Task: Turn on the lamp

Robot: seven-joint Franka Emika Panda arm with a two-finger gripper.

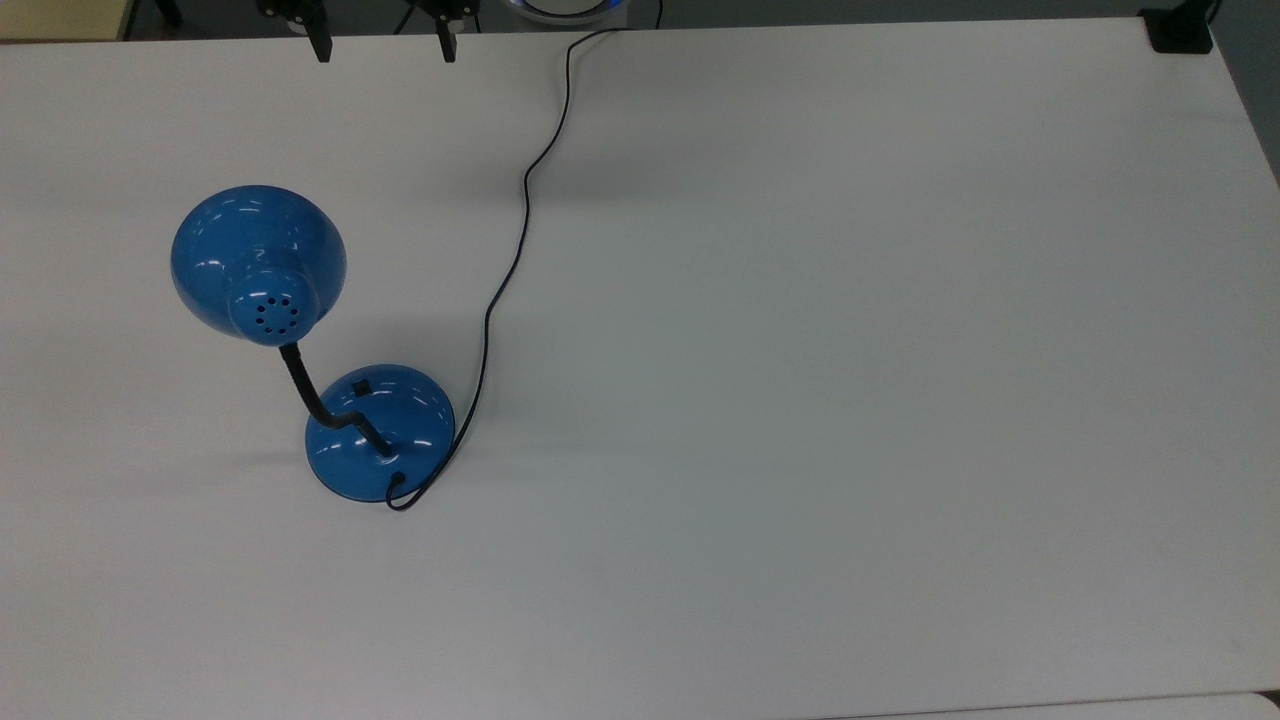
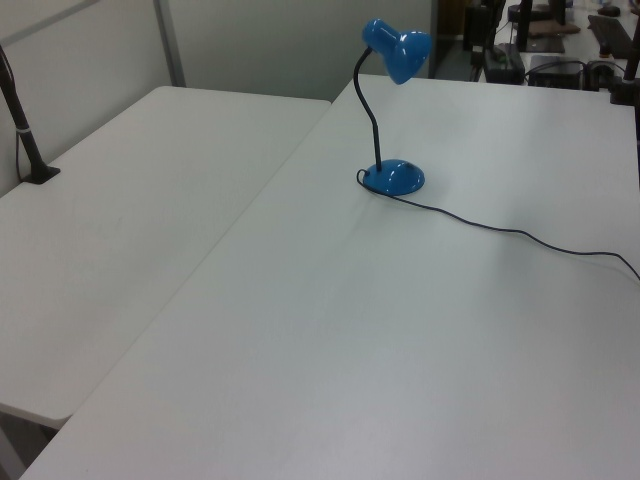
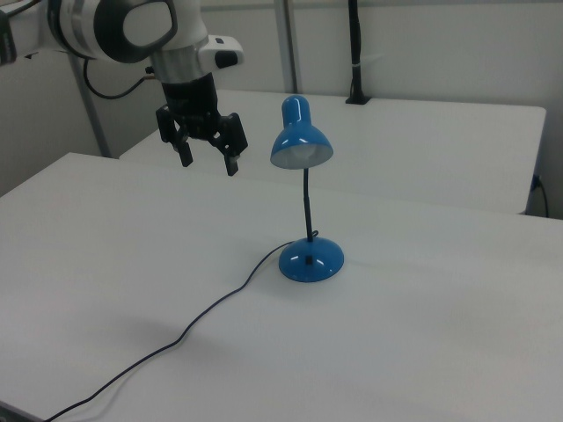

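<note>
Glossy blue lamp (image 1: 300, 330) stands upright on white table (image 1: 800, 400), toward 9 o'clock in the top view; domed shade (image 3: 300, 141) with vent holes, black gooseneck (image 2: 368, 105), round base (image 3: 310, 258) with small black switch (image 1: 361, 385). Thin cord (image 1: 510, 270) trails from base toward 12 o'clock, past table edge. Gripper (image 3: 208, 158) hangs in the air, fingers apart, at the right view's 10 o'clock, well apart from lamp. Second table (image 2: 130, 220) alongside.

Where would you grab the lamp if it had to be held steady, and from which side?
Grip the black gooseneck on its straight upright stretch between the shade and the base. It is thin enough for the open jaws of the gripper; the domed base and shade look too wide and glossy. Come in level from the right view's left, where the gripper hangs.
</note>
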